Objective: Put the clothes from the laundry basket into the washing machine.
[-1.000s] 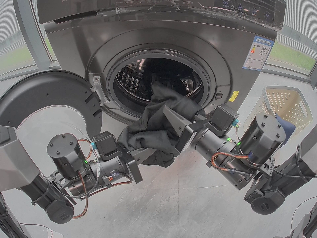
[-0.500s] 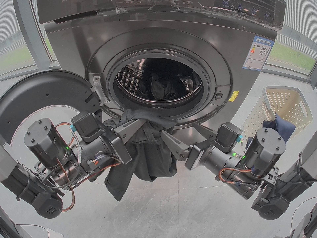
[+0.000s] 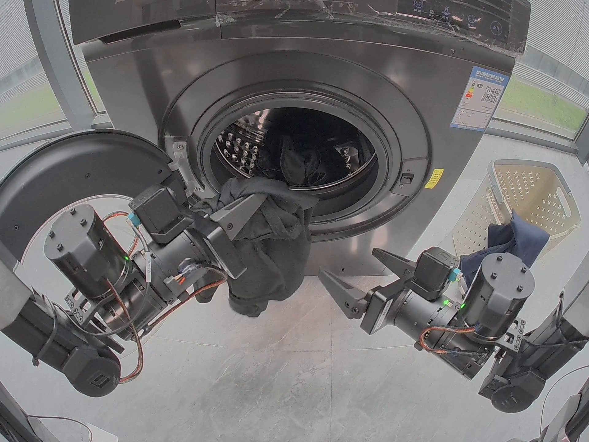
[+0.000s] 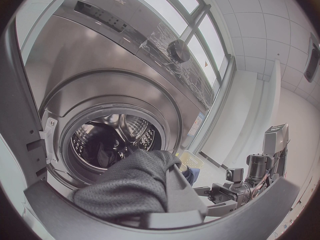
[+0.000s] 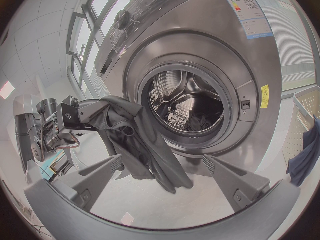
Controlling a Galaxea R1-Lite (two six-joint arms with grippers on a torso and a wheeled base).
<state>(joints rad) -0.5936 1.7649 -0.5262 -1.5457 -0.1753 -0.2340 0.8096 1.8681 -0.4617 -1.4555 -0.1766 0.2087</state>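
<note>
Progress check: roughly midway, I'd say. Washer (image 3: 368, 93) door (image 3: 80, 161) is swung open and there's a dark bundle (image 3: 300, 164) lying in the drum (image 3: 245, 148), so at least one load is done.

Left gripper (image 3: 257, 216) is pinched on a dark garment (image 3: 270, 247), right at the lower left rim of the opening. One finger lies on top and the other is buried in cloth. The top of the garment is up at the rim, but most of it hangs down outside the front panel, so this one isn't in yet.

Right gripper (image 3: 346, 261) is spread wide with nothing in it, low in front of the washer, below the opening and apart from the garment.

Basket (image 3: 534, 167) sits off to the right with a blue cloth (image 3: 515, 237) draped over its near rim. That's left to do, and I can't see whether there's more underneath.
</note>
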